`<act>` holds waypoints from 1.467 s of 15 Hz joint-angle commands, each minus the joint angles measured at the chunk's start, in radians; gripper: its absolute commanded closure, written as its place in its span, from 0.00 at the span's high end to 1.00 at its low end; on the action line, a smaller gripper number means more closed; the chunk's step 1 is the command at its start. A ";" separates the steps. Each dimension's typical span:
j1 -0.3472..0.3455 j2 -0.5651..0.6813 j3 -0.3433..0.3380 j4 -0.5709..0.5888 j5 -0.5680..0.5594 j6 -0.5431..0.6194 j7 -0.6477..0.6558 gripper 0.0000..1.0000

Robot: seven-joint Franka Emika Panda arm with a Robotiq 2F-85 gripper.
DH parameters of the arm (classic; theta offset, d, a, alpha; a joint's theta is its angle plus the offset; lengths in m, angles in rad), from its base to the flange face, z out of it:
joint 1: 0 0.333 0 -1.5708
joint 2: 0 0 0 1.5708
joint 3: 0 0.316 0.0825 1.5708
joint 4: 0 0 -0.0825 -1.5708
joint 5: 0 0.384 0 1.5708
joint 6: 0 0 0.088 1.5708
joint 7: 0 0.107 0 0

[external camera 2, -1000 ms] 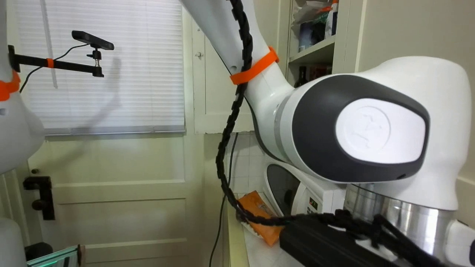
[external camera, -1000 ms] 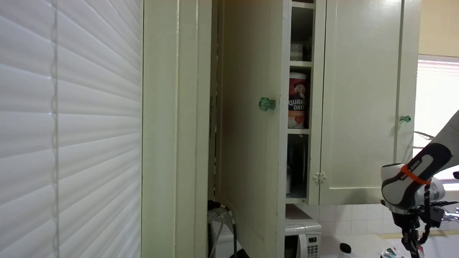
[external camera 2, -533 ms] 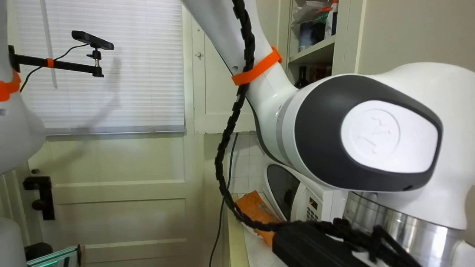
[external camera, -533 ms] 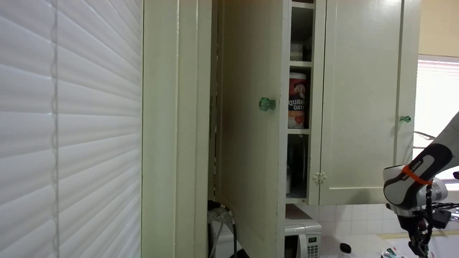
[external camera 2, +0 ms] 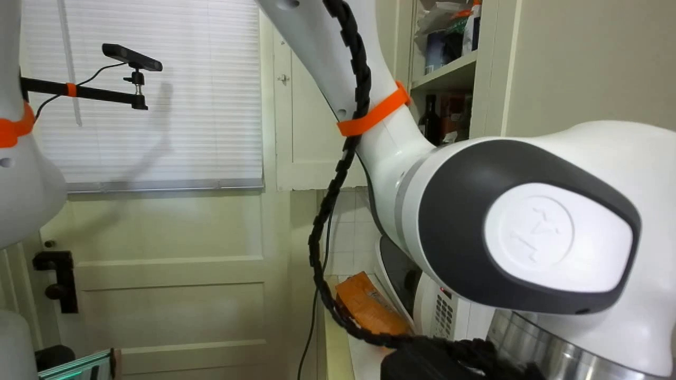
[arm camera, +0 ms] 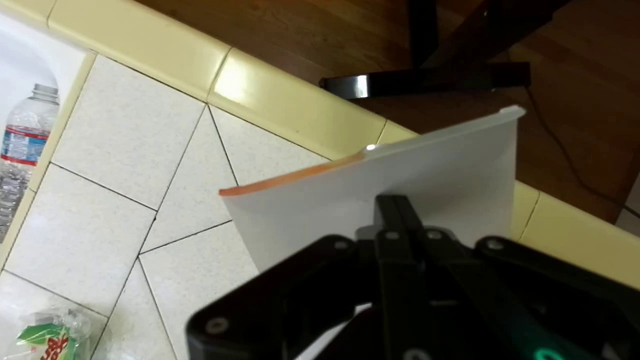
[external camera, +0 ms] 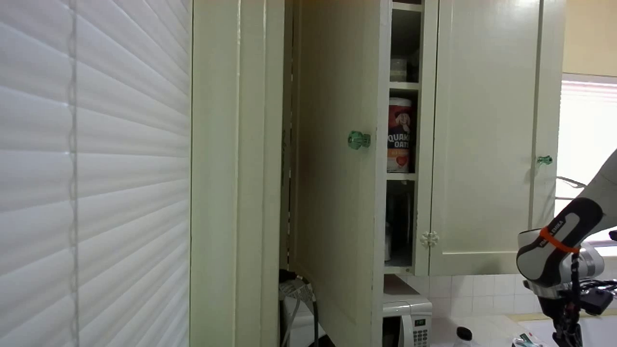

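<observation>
Robotiq gripper point(arm camera: 395, 201) stands narrow in the wrist view, its two fingers side by side with no gap showing; whether anything thin is nipped between them cannot be told. Just beyond the fingertips spreads a white sheet point(arm camera: 465, 165), reaching out on both sides of them, its far edge orange along the left part and pale along the right. It overlaps the yellow tile border point(arm camera: 300, 110), its far right corner showing against the wood floor point(arm camera: 270, 35). Contact looks likely but is not certain.

In both exterior views the arm point(external camera 2: 560, 237) has shifted a little over the last second, and in one of them it hides part of the microwave point(external camera 2: 444, 316). Whether that brings the gripper closer to counter height is unclear; whether the sheet moved along with it cannot be judged.

Left of the sheet runs the tiled counter point(arm camera: 115, 130), with a green-and-red wrapped packet point(arm camera: 47, 340) at its near left. Farther left, a clear bottle point(arm camera: 22, 145) is in the white basin point(arm camera: 62, 57). An orange bag point(external camera 2: 369, 309) lies beside the microwave.
</observation>
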 commanded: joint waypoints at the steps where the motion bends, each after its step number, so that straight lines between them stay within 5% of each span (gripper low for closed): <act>1: -0.026 0.038 0.016 -0.009 0.075 0.057 -0.015 0.00; 13: -0.099 0.127 0.084 -0.033 0.289 0.271 -0.085 0.00; 22: -0.113 0.144 0.103 -0.028 0.307 0.291 -0.083 0.00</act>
